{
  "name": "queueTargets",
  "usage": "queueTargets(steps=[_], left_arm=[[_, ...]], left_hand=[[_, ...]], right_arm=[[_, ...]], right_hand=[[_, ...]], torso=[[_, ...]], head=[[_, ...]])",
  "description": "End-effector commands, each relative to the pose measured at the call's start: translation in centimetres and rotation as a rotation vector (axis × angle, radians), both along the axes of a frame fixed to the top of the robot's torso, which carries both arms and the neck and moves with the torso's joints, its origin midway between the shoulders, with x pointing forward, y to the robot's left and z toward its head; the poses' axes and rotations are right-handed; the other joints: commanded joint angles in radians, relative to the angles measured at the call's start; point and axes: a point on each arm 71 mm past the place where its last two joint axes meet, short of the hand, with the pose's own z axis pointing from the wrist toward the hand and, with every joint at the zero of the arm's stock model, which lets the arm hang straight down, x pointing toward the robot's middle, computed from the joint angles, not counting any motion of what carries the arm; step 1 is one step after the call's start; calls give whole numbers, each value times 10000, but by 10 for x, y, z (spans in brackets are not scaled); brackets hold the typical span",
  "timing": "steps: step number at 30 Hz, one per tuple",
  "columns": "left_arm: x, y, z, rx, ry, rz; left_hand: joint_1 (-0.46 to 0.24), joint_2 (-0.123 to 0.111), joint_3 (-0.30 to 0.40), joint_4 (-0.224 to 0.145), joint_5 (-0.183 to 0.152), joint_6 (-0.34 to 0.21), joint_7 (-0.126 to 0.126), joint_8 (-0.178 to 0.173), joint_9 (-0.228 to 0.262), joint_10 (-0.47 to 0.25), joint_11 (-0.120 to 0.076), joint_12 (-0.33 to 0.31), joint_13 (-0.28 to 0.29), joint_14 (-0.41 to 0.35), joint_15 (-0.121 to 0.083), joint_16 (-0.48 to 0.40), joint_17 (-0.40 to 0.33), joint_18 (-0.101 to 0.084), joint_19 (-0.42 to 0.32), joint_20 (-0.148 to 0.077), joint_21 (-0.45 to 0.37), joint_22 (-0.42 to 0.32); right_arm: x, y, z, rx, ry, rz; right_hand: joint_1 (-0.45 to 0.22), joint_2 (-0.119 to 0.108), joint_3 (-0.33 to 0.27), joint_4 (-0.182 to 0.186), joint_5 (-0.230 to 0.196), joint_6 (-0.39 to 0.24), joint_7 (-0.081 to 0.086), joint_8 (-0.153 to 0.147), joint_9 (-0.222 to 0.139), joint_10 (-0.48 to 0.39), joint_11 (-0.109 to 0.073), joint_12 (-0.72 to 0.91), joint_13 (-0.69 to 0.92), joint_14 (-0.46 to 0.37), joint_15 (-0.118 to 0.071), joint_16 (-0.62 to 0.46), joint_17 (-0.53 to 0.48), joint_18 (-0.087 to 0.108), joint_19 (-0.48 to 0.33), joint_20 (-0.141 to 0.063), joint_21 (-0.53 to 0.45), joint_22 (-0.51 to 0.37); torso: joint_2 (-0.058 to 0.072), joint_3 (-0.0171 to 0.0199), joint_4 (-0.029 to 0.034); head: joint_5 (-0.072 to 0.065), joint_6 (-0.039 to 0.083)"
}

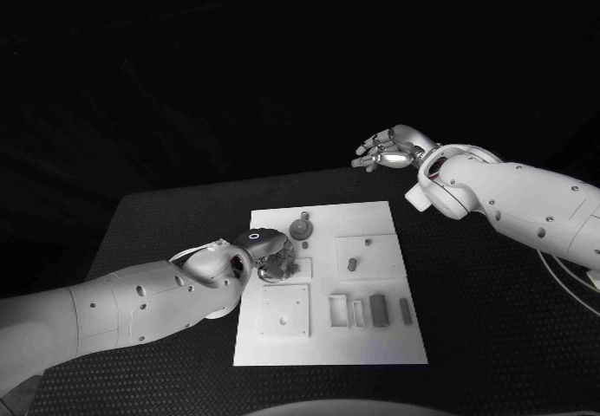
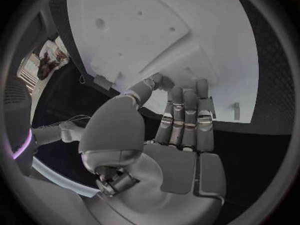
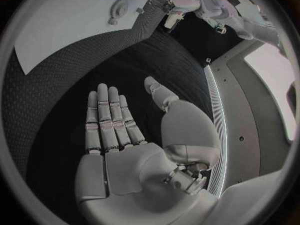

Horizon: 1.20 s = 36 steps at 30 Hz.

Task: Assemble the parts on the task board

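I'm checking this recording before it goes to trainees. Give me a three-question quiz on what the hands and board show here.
1. True or false: the right hand holds a part.
2. Which hand is over the task board? A) left B) right C) both
3. Fill in: the gear-shaped part lies near the board's ____ edge, seen from the robot.

Key
1. False: it is raised beyond the board, fingers apart, holding nothing.
2. A: the left hand is at the board's left side.
3. Far.

A black table (image 1: 487, 295) with a finely dotted surface is seen under dim light, and its far edge is set against unbroken darkness. Beyond the table edge, only darkness is shown.
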Motion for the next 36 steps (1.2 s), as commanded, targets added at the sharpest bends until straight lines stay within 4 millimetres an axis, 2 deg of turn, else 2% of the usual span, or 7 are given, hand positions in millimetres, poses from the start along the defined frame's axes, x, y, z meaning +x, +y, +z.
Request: queueTargets(steps=[1, 7, 14, 28, 36], left_arm=[[-7, 3, -13, 197, 318, -120], [-9, 8, -11, -58, 357, -65], [-10, 14, -6, -279, 279, 82], [-4, 11, 10, -819, -157, 86], [5, 11, 35, -1234, -543, 226]], left_hand=[[113, 41, 90, 15, 249, 88, 0, 54, -1012, 110, -24, 57, -27, 94, 4, 73, -18, 108, 99, -18, 52, 110], [56, 36, 94, 59, 353, 100, -6, 69, -1028, 140, -33, 68, -52, 127, -17, 79, -31, 89, 133, -39, 49, 136], [-12, 27, 75, 120, 300, 96, -7, 74, -1042, 147, -34, 67, -73, 138, -27, 76, -42, 78, 143, -55, 39, 149], [-32, -43, 70, 145, 306, 97, -13, 81, -1056, 184, -43, 78, -90, 172, -46, 85, -49, 75, 177, -78, 38, 162], [-46, -78, 64, 161, 310, 113, -20, 94, -1059, 200, -49, 79, -102, 189, -57, 86, -54, 72, 195, -88, 37, 167]], right_arm=[[-1, 1, 1, 52, -46, 141], [-1, 1, 1, 63, -62, 144], [-3, 4, 1, 80, -47, 246], [-9, 10, -2, 385, 288, 490], [-17, 19, -7, 993, 1251, 802]], right_hand=[[29, 36, -30, -10, 26, -57, 331, 69, -12, -3, 35, 50, -13, 34, 63, -64, 17, -106, -12, 19, -38, 10], [23, 39, -32, -5, 26, -56, 331, 72, -14, -3, 35, 54, -20, 37, 63, -68, 22, -104, -9, 20, -42, 14], [31, 46, -30, -9, 28, -31, 321, 89, -13, -5, 33, 62, -34, 42, 61, -77, 33, -98, -5, 19, -49, 22], [36, 149, -49, -32, 26, 236, 216, 255, -4, 183, -61, 233, -107, 210, -3, -89, 154, -30, 147, 23, -52, 119], [-1, 274, -73, -68, 28, 442, 133, 370, -14, 444, -176, 421, -171, 520, -134, -43, 311, 96, 459, 23, -18, 212]], torso=[[0, -2, 2], [-3, -3, 6], [-6, 0, 1], [5, -7, 6], [-4, -9, 4]], head=[[4, 18], [8, 55], [15, 90], [16, 172], [36, 364]])
